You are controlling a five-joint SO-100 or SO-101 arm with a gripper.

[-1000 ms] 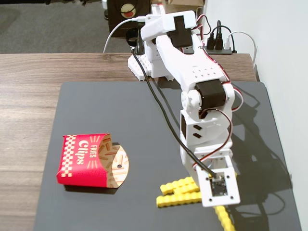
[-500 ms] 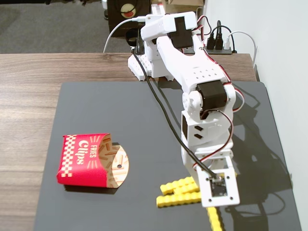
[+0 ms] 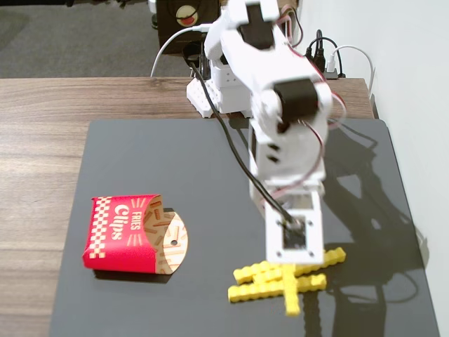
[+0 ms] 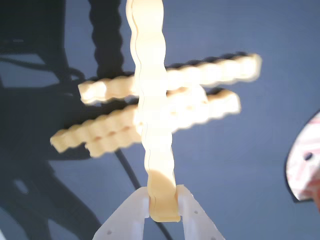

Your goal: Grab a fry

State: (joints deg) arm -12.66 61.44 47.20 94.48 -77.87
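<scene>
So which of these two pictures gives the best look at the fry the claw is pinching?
The wrist view. There the held fry runs up the frame, its end clamped in the gripper, wavy edges clear. In the fixed view the arm hides most of it; only a short yellow tip pokes out below, over the other fries.

Fry pile (image 3: 277, 279) crowds beneath pincer (image 4: 163, 206); open mat (image 3: 210, 175) toward carton (image 3: 123, 233).

Fixed view is looking down from the front, facing the arm's base across the dark mat (image 3: 175, 175); wrist view is looking close down past the gripper (image 4: 163, 202); both are sharing the fries (image 3: 280, 277) and carton (image 3: 123, 234).
</scene>
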